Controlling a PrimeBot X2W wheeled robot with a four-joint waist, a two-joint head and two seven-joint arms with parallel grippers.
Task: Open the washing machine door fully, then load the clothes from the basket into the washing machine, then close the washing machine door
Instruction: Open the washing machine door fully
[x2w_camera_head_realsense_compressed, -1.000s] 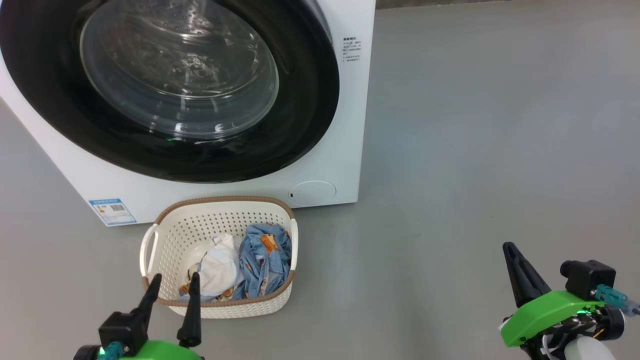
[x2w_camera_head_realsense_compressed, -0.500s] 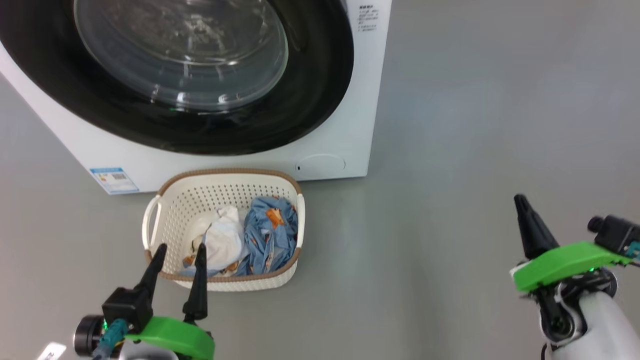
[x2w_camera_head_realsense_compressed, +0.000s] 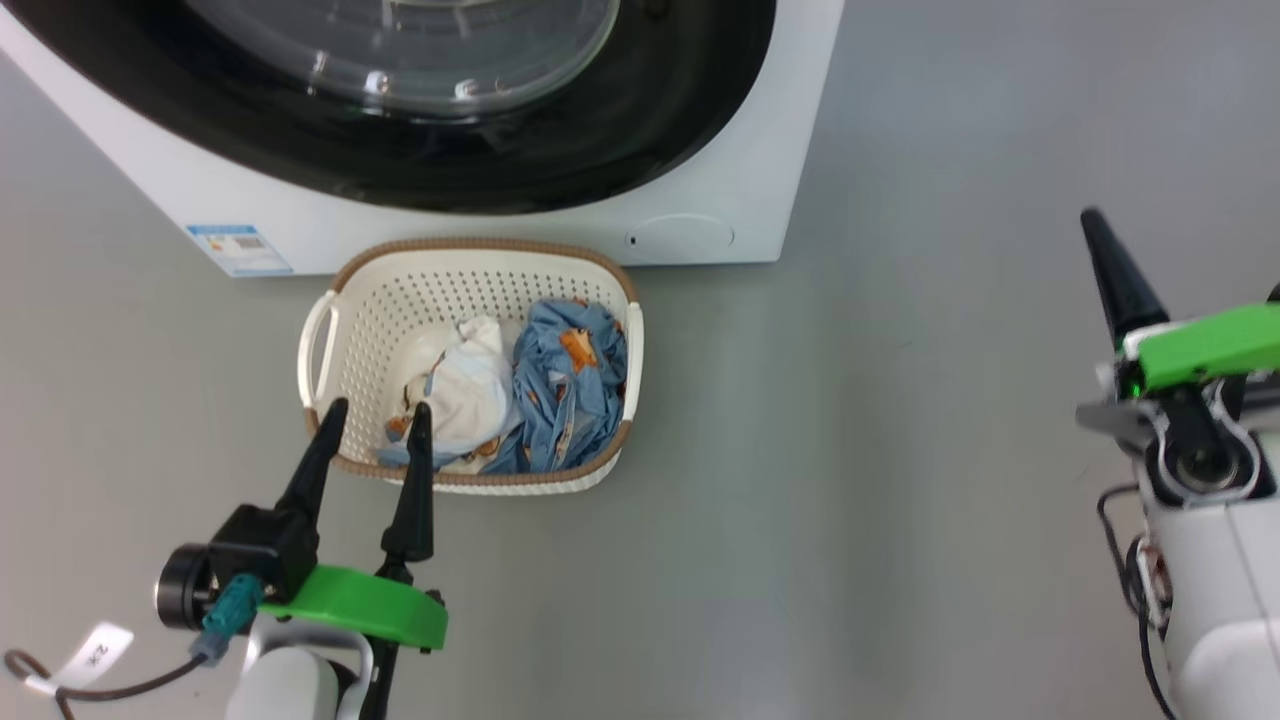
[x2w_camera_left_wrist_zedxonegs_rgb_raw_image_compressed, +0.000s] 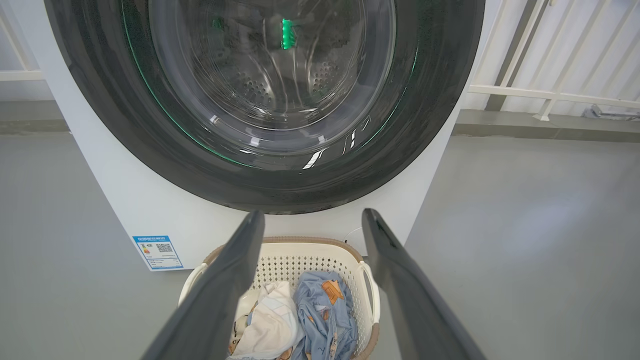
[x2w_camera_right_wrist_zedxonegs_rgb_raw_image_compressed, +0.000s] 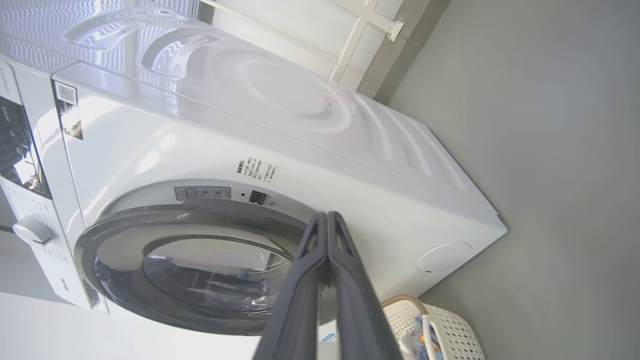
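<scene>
Right of the basket (x2w_camera_head_realsense_compressed: 480, 243), closed right gripper (x2w_camera_head_realsense_compressed: 1098, 232) farther forward than before; left gripper (x2w_camera_head_realsense_compressed: 378, 410) wide.

From the head: high up, looking steeply down at the floor (x2w_camera_head_realsense_compressed: 900, 450), basket (x2w_camera_head_realsense_compressed: 400, 300) mid-frame, lower front of the washing machine (x2w_camera_head_realsense_compressed: 760, 150) along the top. From the left wrist: low and near, facing the door (x2w_camera_left_wrist_zedxonegs_rgb_raw_image_compressed: 270, 190) head-on, over the basket. From the right wrist: rolled sideways, off to the right, taking in front, one side panel and a basket corner. Shared by all three: door, basket.
</scene>
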